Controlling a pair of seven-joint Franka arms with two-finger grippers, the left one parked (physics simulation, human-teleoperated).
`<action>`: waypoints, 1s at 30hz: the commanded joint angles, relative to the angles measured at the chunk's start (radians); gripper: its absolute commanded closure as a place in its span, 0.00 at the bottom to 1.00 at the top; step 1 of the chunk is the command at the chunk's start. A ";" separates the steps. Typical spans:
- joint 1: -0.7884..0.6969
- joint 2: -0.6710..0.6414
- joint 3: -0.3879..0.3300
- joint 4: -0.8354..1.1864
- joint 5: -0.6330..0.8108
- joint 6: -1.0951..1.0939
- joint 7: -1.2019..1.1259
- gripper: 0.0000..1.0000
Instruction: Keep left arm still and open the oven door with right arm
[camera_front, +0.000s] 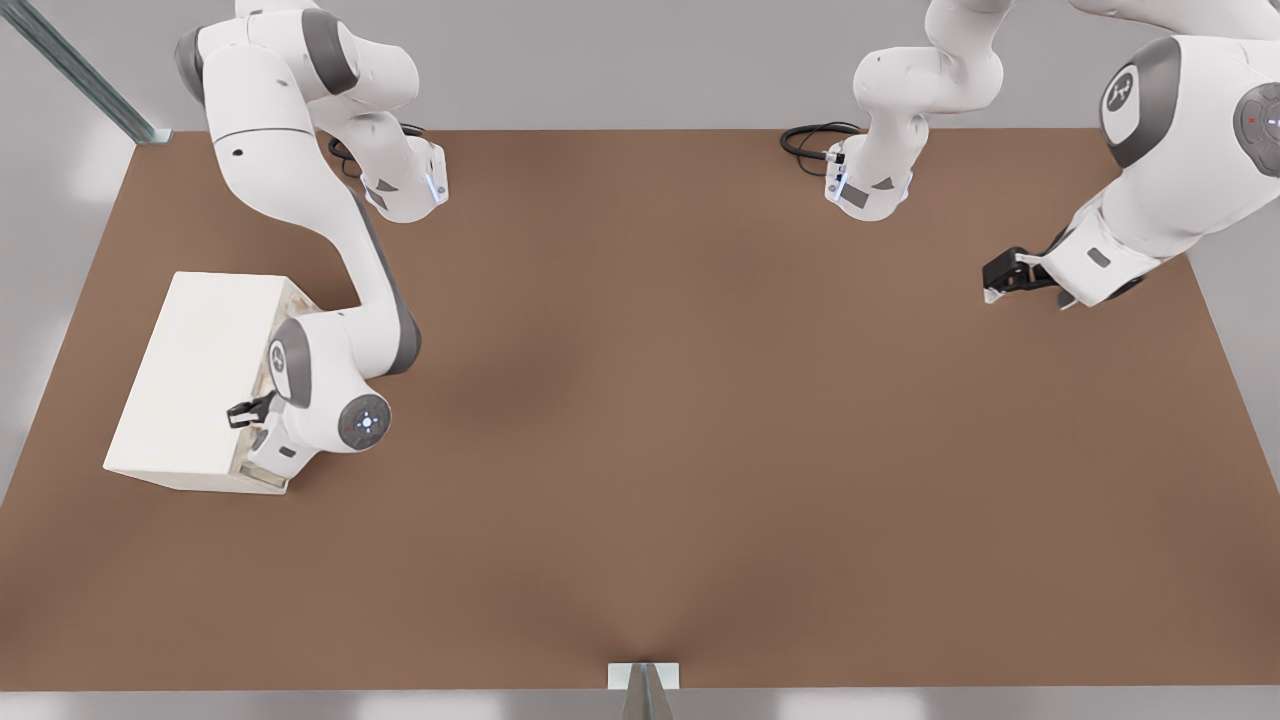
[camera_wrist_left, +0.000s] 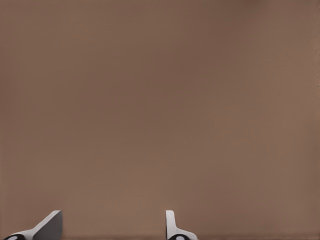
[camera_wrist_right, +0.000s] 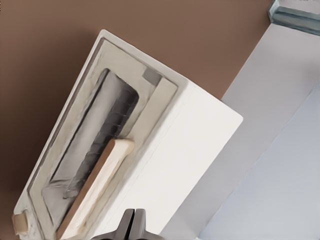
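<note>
Brown tabletop (camera_front: 640, 450): flat matte surface filling most of the front view; grey surround beyond its edges.
Right arm (camera_front: 300, 200): white segments with grey joint covers, on the front view's left; reaches from its base at the table's far edge down to the oven's front face.
Oven (camera_front: 195, 375): small cream-white box standing on the table near the front view's left edge, turned at an angle; plain top panel, scuffed brownish wear along front edges. Wrist view shows the same box (camera_wrist_right: 190, 150) with a smooth white top and rounded corners.
Oven door (camera_wrist_right: 95, 155): cream-white rectangular frame spanning the oven's front; dark ribbed window inside a pale grey recess; small grey square patch at one corner of the frame; small tan tab at the opposite corner. Sits flush against the oven body, shut. In the front view mostly hidden behind the arm's wrist.
Handle (camera_wrist_right: 97, 187): pale tan flat bar with rounded end, running lengthwise along the door, standing off from the window.
Gripper (camera_front: 250, 410): slim, black, right at the top edge of the oven's front, above the handle. Wrist view (camera_wrist_right: 134, 225): the two dark fingers pressed together, no gap, nothing between them; not on the handle.
</note>
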 joint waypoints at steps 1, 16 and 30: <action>0.003 -0.008 0.003 -0.024 -0.003 0.035 0.099 0.79; -0.042 -0.062 0.001 -0.194 0.014 0.145 0.102 0.79; -0.073 -0.067 -0.002 -0.234 0.012 0.182 0.113 0.79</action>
